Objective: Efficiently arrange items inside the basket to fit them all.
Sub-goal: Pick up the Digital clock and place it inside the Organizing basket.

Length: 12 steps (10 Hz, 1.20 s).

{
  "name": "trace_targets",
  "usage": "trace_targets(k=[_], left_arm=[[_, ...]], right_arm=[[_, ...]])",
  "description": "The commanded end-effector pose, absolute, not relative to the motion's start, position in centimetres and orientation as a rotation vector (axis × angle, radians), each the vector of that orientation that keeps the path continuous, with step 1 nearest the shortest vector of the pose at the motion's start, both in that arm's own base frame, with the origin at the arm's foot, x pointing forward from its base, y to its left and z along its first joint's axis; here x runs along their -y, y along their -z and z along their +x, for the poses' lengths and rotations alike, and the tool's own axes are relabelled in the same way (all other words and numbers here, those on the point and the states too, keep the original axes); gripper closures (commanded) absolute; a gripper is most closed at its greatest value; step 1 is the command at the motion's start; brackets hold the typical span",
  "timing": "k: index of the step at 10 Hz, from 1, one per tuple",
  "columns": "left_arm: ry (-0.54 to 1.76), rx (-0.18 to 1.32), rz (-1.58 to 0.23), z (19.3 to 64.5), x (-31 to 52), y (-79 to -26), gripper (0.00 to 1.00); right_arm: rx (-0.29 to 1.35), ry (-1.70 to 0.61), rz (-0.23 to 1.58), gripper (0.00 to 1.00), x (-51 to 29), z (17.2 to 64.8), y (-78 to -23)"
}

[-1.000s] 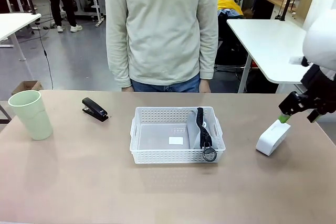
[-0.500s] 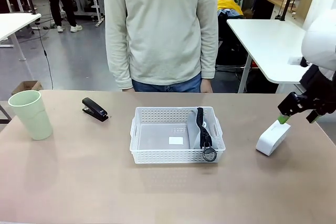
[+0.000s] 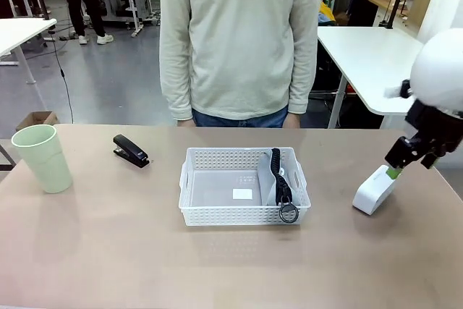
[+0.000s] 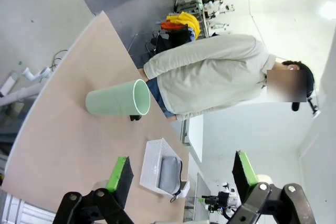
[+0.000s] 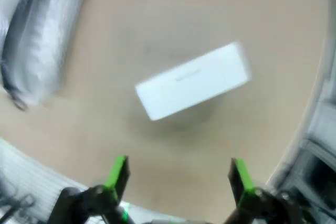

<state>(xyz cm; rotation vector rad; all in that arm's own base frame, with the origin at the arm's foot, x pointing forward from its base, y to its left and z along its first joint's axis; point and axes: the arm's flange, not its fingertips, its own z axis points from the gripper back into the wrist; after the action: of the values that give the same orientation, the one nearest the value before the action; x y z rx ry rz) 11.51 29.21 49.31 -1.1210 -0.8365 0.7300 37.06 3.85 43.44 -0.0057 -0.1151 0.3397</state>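
The white mesh basket [image 3: 195, 180] sits mid-table with the grey pouch [image 3: 273, 179] standing at its right end, black strap hanging over the front rim. A white boxy device [image 3: 375, 189] lies on the table to the right; my right gripper [image 3: 396, 170] hangs open well above the table on its near side, and the right wrist view shows the white boxy device [image 5: 193, 81] ahead of the spread fingers. The black stapler [image 3: 130, 150] and pale green cup [image 3: 43, 158] stand at the left. My left gripper [image 4: 181, 179] is open and high, looking at the cup [image 4: 118, 98] and the basket [image 4: 153, 165].
A person in a pale sweater [image 3: 239, 41] stands at the table's far edge, hands down. Bare tabletop lies in front of the basket and between the basket and the white device. A white desk [image 3: 369, 56] stands behind on the right.
My right gripper has turned a little near the white device. The person has stepped slightly to the right. The items on the table have not moved.
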Motion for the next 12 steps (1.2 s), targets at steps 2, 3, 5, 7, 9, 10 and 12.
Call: trace_targets(k=[2,3,5,7,9,10,12], left_arm=[[-0.714,0.870,-1.124,10.8,-29.5,-49.4,0.00],[-0.714,0.870,-1.124,10.8,-29.5,-49.4,0.00],[-0.714,0.870,-1.124,10.8,-29.5,-49.4,0.00],[-0.714,0.870,-1.124,10.8,-29.5,-49.4,0.00],[-0.714,0.870,-1.124,10.8,-29.5,-49.4,0.00],[-0.714,0.870,-1.124,10.8,-29.5,-49.4,0.00],[-0.714,0.870,-1.124,10.8,-29.5,-49.4,0.00]], right_arm=[[0.032,-1.276,-0.223,0.00,-2.5,40.0,-42.6],[0.084,-1.549,-0.169,0.00,-2.3,40.6,-42.4],[0.193,-1.916,-0.071,0.00,-2.0,41.8,-41.7],[0.362,-2.237,0.172,0.00,-1.5,43.0,-40.8],[0.344,-2.422,0.307,0.00,-1.6,43.9,-39.8],[0.284,-2.477,0.258,0.00,-2.1,43.9,-39.4],[0.250,-1.897,-0.048,0.00,-3.2,43.2,-40.1]])
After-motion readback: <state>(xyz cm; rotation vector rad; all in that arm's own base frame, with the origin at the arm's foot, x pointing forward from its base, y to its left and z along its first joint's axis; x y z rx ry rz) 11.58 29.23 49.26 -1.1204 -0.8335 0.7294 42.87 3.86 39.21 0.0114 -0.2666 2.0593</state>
